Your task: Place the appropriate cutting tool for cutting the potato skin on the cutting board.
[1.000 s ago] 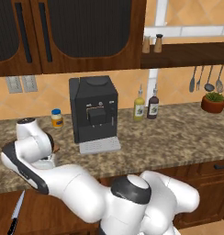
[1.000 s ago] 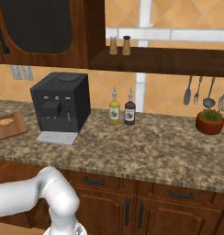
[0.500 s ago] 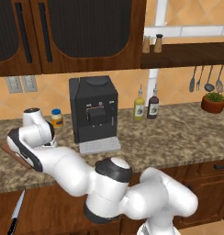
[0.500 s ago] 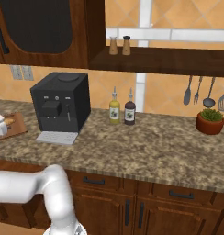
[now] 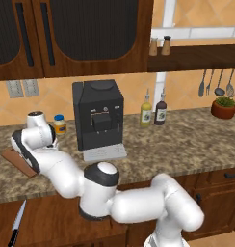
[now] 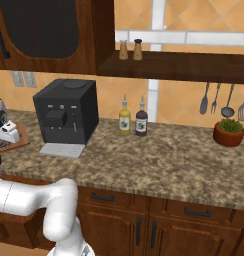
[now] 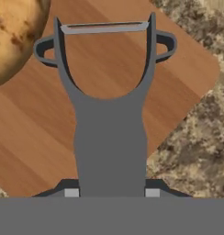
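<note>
The hand (image 7: 111,193) grips a grey peeler (image 7: 107,119) by its handle, holding it over the wooden board (image 7: 178,78). The peeler's looped head points out across the board, with the potato (image 7: 15,32) just beside it. The board lies at the far left of the speckled bench (image 5: 187,144), near the black coffee machine (image 5: 97,118).

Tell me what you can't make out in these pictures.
- Tool tips: hand view, only small parts show, on either side of the peeler handle.
- Potato: hand view, cut off by the top-left edge.
- Cutting board: left base view, mostly hidden behind the arm.
- Whether the peeler touches the board: no view tells.
</note>
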Robot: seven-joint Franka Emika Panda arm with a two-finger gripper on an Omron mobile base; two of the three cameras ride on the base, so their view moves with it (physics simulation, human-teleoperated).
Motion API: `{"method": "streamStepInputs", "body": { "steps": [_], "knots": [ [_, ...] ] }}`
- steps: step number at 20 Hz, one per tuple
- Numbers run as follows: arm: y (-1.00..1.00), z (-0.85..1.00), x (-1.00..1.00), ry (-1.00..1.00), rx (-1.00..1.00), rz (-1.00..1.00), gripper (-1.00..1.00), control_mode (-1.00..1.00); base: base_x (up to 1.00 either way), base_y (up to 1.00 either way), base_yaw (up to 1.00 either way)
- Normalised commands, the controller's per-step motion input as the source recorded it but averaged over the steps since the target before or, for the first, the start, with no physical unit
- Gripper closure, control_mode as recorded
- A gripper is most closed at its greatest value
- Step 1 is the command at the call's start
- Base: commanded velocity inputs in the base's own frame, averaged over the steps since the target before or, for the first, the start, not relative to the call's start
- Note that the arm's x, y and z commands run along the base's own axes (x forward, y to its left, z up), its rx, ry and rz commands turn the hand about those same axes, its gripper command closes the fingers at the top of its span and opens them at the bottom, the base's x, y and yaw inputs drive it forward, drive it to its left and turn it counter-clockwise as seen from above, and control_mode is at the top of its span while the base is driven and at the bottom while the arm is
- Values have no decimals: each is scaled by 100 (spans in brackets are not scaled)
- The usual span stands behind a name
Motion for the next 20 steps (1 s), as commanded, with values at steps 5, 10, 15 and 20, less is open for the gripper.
{"method": "streamStepInputs", "body": {
  "steps": [5,10,15,20],
  "knots": [
    [49,-45,46,1,0,0,100,-100,0,0,0],
    [26,-29,26,1,0,0,-100,-100,0,0,0],
    [1,-10,-11,0,0,0,-100,-100,0,0,0],
    [-49,0,-59,-1,0,0,-100,-100,0,0,0]
  ]
}}
